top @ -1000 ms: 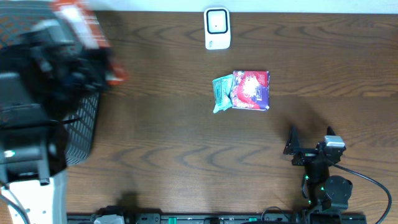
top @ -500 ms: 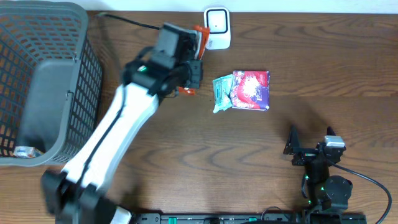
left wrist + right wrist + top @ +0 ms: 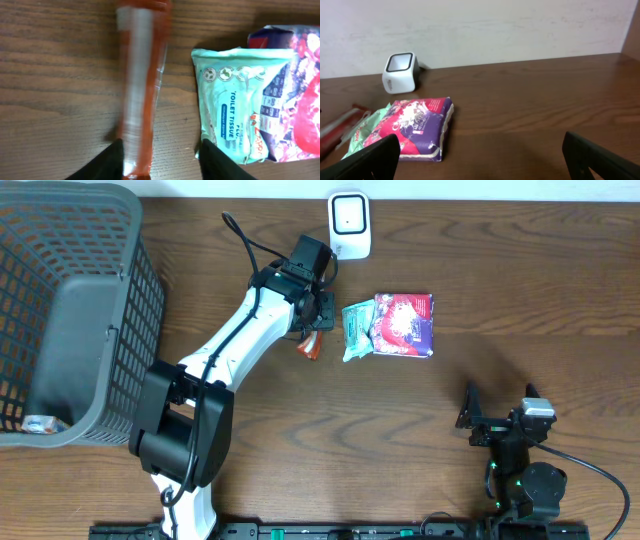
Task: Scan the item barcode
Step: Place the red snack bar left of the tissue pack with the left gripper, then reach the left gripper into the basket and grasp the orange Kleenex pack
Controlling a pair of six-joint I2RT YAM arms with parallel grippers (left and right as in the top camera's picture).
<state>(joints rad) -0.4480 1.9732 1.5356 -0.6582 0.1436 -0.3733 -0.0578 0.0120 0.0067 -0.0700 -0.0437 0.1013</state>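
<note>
The item, a long orange packet, lies on the wooden table just left of the other packs and below the white scanner. My left gripper hovers over it, between it and the scanner. In the left wrist view the orange packet is blurred and runs lengthwise past the left finger, while my left gripper stands open, wider than the packet. My right gripper rests open at the near right with nothing between its fingers. The scanner also shows in the right wrist view.
A green toilet tissue pack leans against a red and purple pack right of the orange packet. A grey mesh basket fills the far left, with a small item in its near corner.
My left arm swung from over the basket to the scanner carrying the orange packet. Its jaws have now opened and the packet has dropped to the table below the gripper.
</note>
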